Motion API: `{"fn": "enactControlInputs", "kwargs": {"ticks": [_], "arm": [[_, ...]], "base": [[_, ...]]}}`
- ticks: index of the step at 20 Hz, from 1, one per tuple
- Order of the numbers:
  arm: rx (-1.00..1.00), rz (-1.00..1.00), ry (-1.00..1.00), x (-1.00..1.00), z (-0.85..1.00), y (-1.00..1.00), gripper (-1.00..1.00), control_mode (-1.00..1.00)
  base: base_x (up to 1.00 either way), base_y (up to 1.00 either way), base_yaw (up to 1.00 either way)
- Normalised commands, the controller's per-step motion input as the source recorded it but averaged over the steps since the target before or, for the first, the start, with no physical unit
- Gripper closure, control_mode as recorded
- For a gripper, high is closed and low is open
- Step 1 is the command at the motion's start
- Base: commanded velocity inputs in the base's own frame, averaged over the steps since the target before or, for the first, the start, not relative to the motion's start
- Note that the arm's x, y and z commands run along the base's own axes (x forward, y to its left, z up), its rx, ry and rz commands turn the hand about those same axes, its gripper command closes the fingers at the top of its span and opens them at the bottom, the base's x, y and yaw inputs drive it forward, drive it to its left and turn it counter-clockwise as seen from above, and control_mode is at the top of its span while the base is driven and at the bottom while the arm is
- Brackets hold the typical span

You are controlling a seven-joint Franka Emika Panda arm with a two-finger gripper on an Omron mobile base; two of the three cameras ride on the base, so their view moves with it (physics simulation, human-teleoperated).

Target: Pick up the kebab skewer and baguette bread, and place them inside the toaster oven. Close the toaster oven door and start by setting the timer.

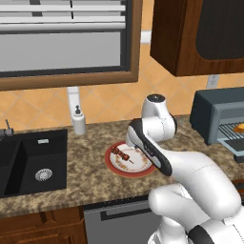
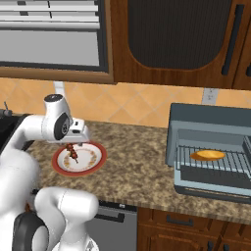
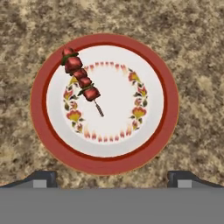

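Claw [image 3: 112, 178] wide open, empty, above plate [image 3: 151, 151] on worktop [image 3: 192, 39]. Kebab skewer [image 3: 82, 79] on plate, off-centre; baguette bread [image 2: 208, 155] already in toaster oven [image 2: 206, 120]. Advice: centre over meat chunks, jaws astride stick, descend.

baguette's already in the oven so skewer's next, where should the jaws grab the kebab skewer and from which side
Grip the kebab skewer across its meat chunks, coming straight down from above. It lies flat on the plate, so the sides offer nothing. The bare stick end is too thin. Turn the open gripper so the jaws close across the stick's diagonal line.
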Motion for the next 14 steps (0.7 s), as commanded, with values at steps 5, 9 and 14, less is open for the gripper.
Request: {"fn": "enactControlInputs", "kwargs": {"ticks": [5,9,14], "arm": [[0.0,0.1,0.02,0.32,-0.31,0.62,-1.0,-1.0],[0.0,0.16,0.06,0.44,-0.38,0.28,-1.0,-1.0],[0.0,0.15,0.02,0.62,-0.44,0.11,-1.0,-1.0]], "base": [[0.0,0.0,0.0],[0.0,0.0,0.0],[0.0,0.0,0.0]]}}
